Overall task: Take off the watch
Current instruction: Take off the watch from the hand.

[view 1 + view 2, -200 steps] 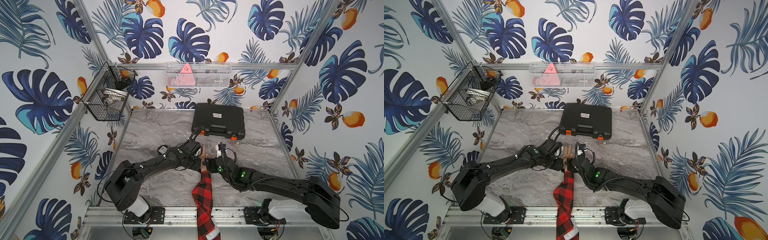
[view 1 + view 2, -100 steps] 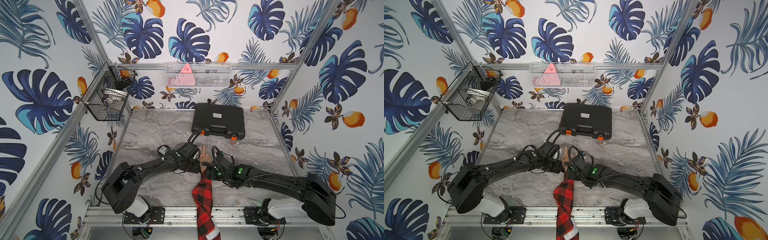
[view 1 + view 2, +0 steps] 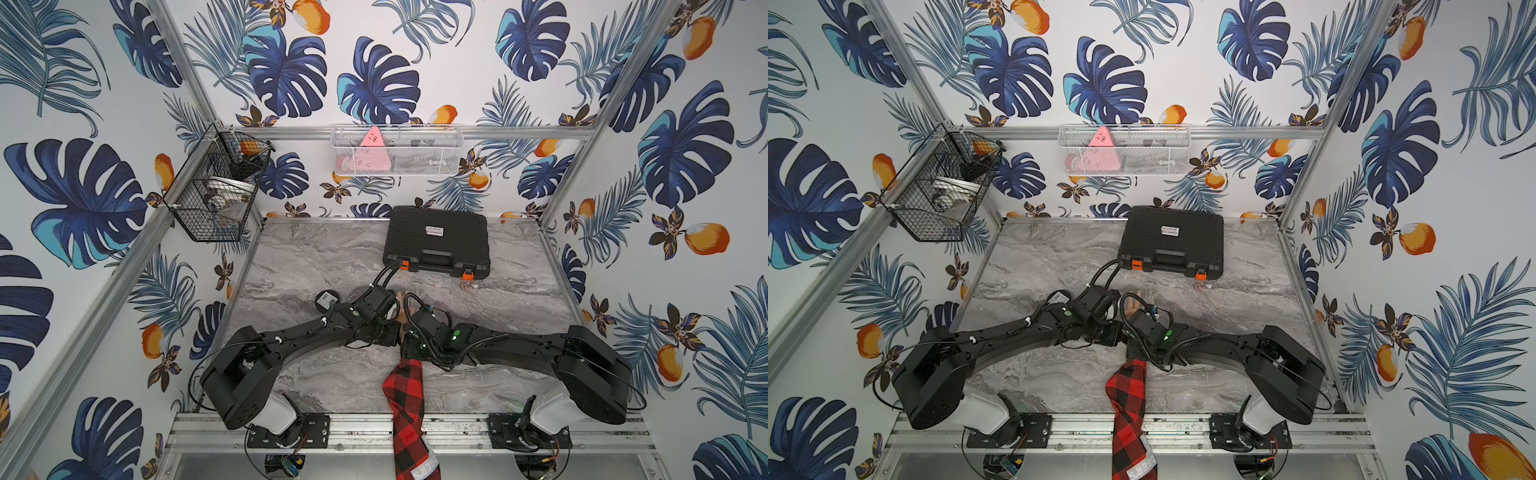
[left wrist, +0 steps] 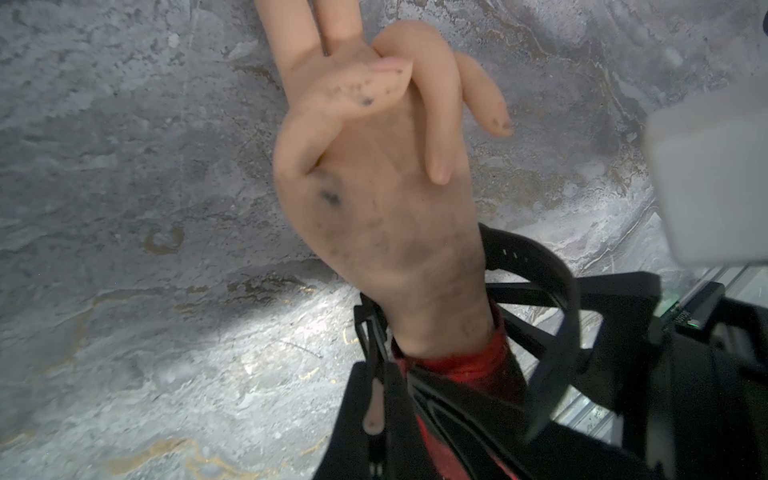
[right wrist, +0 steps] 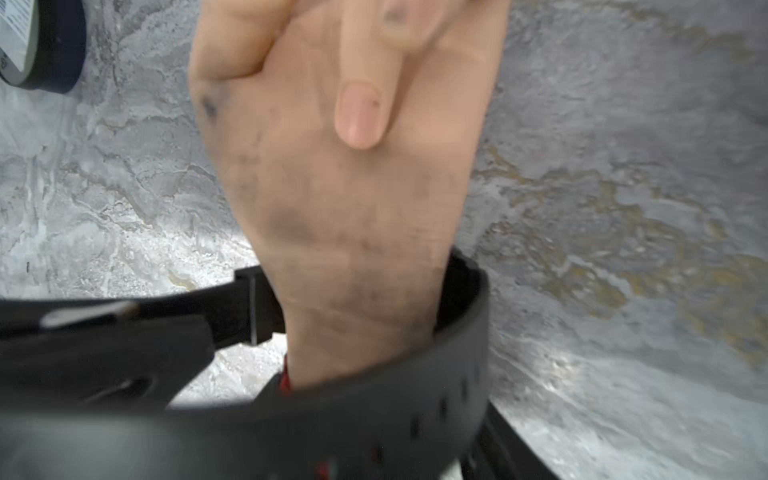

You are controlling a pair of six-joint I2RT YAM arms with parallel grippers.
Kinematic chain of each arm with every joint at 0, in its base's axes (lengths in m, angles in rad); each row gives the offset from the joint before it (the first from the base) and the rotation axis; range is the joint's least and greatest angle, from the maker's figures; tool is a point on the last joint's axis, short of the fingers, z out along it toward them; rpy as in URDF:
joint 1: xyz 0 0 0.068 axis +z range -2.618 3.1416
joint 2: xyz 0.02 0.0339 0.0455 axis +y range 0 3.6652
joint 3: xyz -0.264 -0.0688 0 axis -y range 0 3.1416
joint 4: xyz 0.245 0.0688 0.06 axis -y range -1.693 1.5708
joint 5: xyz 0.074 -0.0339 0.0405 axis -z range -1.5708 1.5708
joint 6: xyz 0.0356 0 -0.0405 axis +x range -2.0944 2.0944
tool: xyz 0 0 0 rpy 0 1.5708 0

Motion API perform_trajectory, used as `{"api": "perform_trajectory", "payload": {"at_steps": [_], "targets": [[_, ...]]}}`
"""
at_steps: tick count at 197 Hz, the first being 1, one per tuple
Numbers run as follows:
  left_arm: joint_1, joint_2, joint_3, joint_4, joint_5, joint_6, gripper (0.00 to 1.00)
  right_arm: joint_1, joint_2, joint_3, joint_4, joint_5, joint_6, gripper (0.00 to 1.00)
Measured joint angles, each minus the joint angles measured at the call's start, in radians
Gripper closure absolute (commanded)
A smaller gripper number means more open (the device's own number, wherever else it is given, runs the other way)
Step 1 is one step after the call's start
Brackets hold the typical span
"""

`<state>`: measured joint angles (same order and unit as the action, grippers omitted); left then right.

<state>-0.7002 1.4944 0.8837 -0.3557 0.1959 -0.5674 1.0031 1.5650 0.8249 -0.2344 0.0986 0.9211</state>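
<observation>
Mannequin hand (image 4: 374, 199): pale, smudged dark, partly curled, lay on grey marbled tabletop (image 4: 124, 187). Watch (image 4: 536, 266): black strap stood in a loose loop about the wrist. Red cuff (image 4: 469, 365) showed just behind the strap.

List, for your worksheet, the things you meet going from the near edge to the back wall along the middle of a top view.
red-and-black plaid sleeve → mannequin hand → black case → white mesh basket
</observation>
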Motion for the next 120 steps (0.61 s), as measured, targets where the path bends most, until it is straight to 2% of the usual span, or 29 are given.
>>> {"api": "perform_trajectory", "payload": {"at_steps": [15,37,59,90,120], "targets": [[0.000,-0.011,-0.003,0.006,0.006,-0.007,1.00,-0.001,0.005,0.000,0.016,-0.003,0.002,0.50],[0.000,-0.032,-0.008,0.011,0.010,-0.010,1.00,-0.001,0.006,0.000,0.030,-0.006,0.002,0.67],[0.000,-0.047,-0.007,0.000,0.002,-0.010,1.00,-0.002,-0.008,-0.008,0.039,-0.005,0.003,0.79],[0.011,-0.071,0.019,-0.052,-0.060,0.003,1.00,-0.011,-0.047,-0.040,0.023,0.009,0.022,0.86],[0.088,-0.107,0.022,-0.120,-0.105,0.047,1.00,-0.018,-0.087,-0.061,0.028,0.029,0.030,0.88]]}}
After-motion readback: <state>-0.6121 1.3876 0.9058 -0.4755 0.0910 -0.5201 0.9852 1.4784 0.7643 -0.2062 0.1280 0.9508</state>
